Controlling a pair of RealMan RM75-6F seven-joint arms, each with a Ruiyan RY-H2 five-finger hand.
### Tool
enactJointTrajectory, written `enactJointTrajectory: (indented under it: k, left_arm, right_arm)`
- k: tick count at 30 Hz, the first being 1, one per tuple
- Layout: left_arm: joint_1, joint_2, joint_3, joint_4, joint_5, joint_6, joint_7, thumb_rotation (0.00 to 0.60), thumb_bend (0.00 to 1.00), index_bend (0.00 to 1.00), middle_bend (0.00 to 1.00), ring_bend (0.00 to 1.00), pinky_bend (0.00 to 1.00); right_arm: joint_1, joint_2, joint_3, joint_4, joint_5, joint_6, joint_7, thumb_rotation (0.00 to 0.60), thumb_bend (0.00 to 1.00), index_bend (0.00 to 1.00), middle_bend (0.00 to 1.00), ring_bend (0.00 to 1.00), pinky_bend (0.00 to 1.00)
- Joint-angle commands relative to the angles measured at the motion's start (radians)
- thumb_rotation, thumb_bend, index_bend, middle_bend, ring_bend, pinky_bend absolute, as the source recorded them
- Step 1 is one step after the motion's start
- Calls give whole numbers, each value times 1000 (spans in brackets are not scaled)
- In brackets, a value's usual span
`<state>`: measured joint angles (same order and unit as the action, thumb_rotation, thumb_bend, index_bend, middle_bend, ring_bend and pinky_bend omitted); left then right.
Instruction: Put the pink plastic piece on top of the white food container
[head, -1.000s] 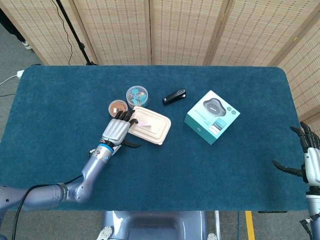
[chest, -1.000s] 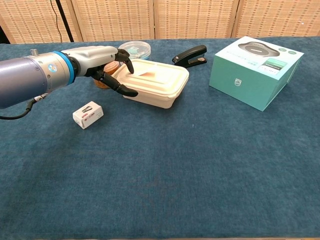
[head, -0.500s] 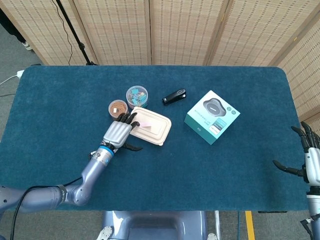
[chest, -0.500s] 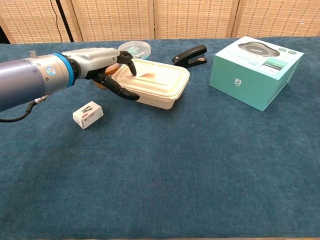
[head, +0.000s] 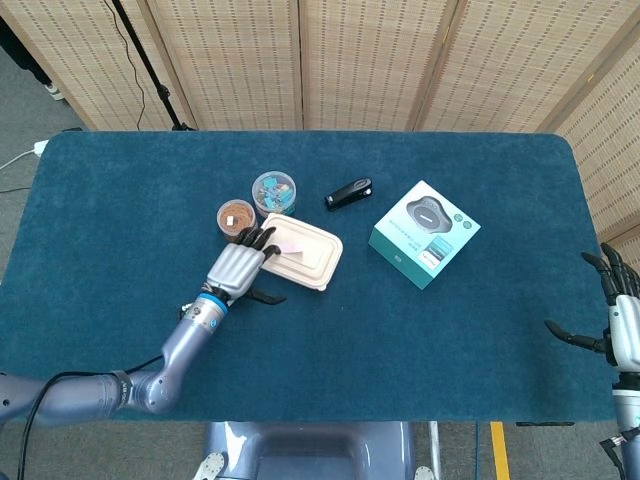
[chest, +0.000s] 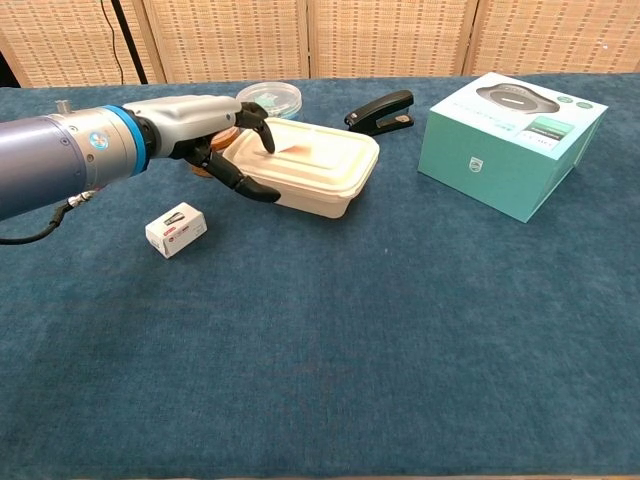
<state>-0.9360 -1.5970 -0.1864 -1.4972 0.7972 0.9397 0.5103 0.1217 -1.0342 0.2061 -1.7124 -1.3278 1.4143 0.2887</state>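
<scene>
A: Where's my left robot hand?

B: Left of centre in the head view, at the left end of the white food container. In the chest view the left robot hand sits in the upper left, fingers curved down over the container's near-left corner, thumb stretched along the front wall below the rim.

A: Am I gripping anything?

B: No. My fingers are spread and empty. Whether the tips actually touch the lid, I cannot tell.

A: The pink plastic piece?

B: Lying flat on the lid of the white food container, toward its left half, just beside my fingertips. In the head view the pink plastic piece shows as a pale patch on the lid.

A: My right robot hand?

B: Far right edge of the head view, off the blue surface, fingers apart, holding nothing. The chest view doesn't show it.

A: Other stuff?

B: Small white box on the surface below my left forearm. Brown-filled round tub and a clear tub up-left of the container. Black stapler above it, teal box to the right.
</scene>
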Motion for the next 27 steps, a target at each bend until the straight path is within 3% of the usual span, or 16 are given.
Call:
enactJointTrajectory:
  k: [1, 7, 13, 16, 19, 24, 27]
  left_arm:
    - [1, 6, -5, -3, -1, 4, -3, 272, 0, 257, 0, 0, 0]
    - [14, 37, -22, -21, 10, 19, -33, 266, 0, 246, 0, 0, 0]
    - [78, 144, -26, -91, 79, 91, -92, 263, 0, 103, 0, 0, 0]
    - [115, 191, -13, -117, 119, 129, -111, 324, 0, 8, 0, 0, 0]
    - [182, 260, 17, -155, 178, 191, -150, 402, 0, 0, 0, 0, 0]
    - [304, 351, 76, -189, 269, 297, -228, 587, 0, 0, 0, 0, 0]
    - [385, 376, 118, -185, 315, 371, -266, 600, 0, 0, 0, 0, 0]
  right_arm:
    - [0, 0, 1, 0, 0, 1, 1, 600, 0, 131, 0, 0, 0]
    - [0, 0, 1, 2, 1, 1, 1, 600, 0, 131, 0, 0, 0]
    - [0, -1, -5, 1, -12, 3, -9, 600, 0, 124, 0, 0, 0]
    - [-1, -3, -7, 2, -17, 8, -16, 600, 0, 110, 0, 0, 0]
    - [-1, -5, -11, 4, -26, 14, -28, 600, 0, 93, 0, 0, 0]
    - [-5, -17, -11, 6, -20, 32, -82, 600, 0, 55, 0, 0, 0]
    - [-5, -39, -7, 6, -13, 59, -155, 600, 0, 32, 0, 0, 0]
